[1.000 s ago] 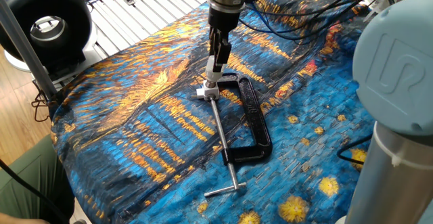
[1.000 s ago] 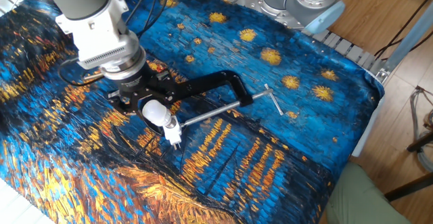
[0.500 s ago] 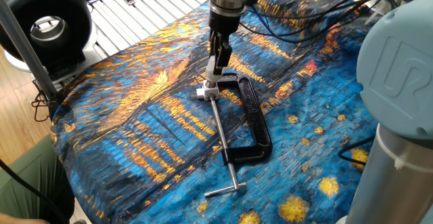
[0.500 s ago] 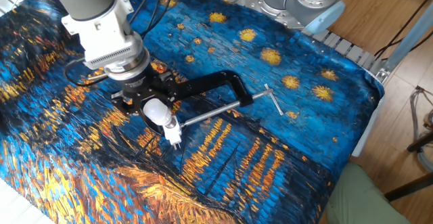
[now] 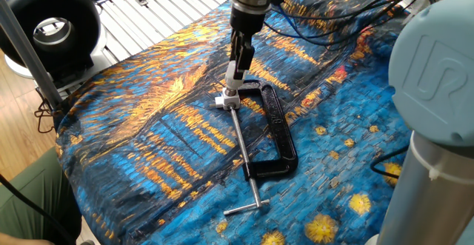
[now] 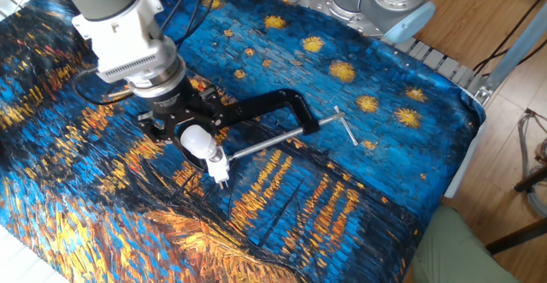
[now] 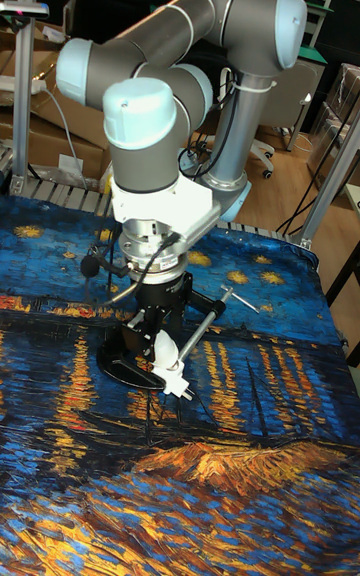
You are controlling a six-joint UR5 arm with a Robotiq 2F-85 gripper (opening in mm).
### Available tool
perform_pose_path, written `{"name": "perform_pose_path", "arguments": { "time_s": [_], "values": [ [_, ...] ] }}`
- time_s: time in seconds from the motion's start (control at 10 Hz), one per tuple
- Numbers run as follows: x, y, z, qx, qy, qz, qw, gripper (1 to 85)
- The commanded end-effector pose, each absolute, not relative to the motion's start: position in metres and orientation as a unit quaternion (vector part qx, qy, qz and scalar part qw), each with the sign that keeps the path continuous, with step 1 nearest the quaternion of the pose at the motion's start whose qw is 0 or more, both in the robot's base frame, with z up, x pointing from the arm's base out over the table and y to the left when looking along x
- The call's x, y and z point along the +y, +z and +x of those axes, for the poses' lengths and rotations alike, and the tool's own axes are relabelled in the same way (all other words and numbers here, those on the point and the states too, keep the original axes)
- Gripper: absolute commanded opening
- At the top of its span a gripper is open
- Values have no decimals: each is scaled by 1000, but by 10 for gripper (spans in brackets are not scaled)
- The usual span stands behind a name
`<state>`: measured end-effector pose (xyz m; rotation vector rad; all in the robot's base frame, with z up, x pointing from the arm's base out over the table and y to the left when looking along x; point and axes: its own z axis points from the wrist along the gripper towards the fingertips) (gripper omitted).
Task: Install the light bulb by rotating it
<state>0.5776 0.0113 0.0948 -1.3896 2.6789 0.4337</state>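
Matte white bulb, rounded top over narrower neck, pinched between black end effector fingers, seated in blocky white socket. Socket held at jaw of black cast C-clamp with slim steel screw and T-handle. All atop counter draped in glossy blue-and-gold painterly cloth.
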Motion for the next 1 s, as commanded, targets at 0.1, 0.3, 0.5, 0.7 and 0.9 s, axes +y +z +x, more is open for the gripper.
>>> {"name": "perform_pose_path", "arguments": {
  "time_s": [0.1,0.3,0.5,0.7,0.9],
  "values": [
    [17,106,588,888,177,-417,80,643],
    [15,108,589,889,196,-406,87,633],
    [17,102,583,894,215,-383,87,633],
    [11,98,581,896,215,-379,78,630],
    [3,95,579,896,209,-386,72,623]
  ]
}}
